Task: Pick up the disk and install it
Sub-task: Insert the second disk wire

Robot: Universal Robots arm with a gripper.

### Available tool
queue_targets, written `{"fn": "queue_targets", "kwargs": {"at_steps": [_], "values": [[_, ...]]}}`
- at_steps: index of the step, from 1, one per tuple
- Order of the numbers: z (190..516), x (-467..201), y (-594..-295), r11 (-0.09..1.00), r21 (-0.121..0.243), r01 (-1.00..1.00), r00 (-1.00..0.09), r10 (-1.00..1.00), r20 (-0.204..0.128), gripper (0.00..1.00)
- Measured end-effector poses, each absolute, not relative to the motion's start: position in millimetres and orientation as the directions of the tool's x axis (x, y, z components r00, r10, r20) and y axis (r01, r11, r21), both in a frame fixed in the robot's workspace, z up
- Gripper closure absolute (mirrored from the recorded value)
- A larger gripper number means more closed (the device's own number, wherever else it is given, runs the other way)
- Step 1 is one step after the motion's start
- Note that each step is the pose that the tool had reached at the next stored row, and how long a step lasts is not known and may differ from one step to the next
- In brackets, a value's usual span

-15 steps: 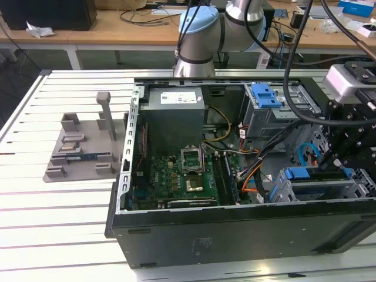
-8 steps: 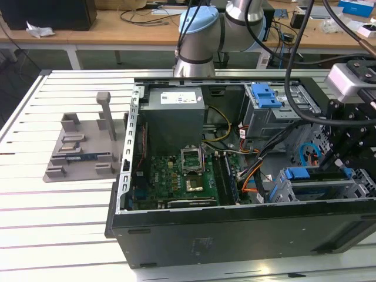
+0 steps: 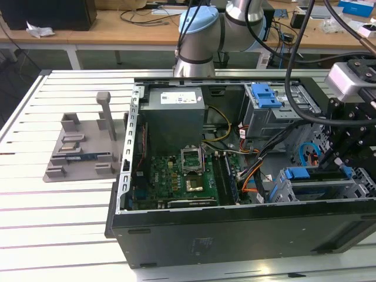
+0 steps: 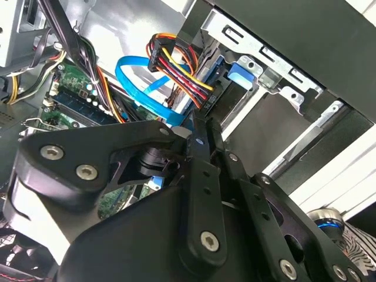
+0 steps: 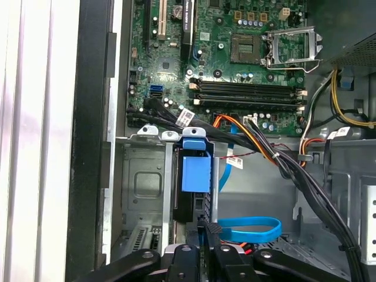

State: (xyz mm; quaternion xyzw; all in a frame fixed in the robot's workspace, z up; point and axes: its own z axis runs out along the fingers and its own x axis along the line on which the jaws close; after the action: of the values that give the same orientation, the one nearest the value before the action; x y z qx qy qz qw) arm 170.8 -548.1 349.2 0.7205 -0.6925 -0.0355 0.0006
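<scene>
The closed hand [image 5: 202, 230] meets the disk [image 5: 194, 176] standing in the case's drive cage [image 5: 141, 182].

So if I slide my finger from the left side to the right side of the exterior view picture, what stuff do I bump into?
Grey stand → green circuit board inside the computer case → orange wires → blue drive bracket → black gripper.
</scene>
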Motion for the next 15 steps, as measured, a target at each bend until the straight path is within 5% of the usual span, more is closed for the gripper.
{"fn": "queue_targets", "kwargs": {"at_steps": [15], "values": [[344.8,171.8,-548.1,-0.041,0.053,-0.998,0.038,-0.998,-0.050,0.84]]}}
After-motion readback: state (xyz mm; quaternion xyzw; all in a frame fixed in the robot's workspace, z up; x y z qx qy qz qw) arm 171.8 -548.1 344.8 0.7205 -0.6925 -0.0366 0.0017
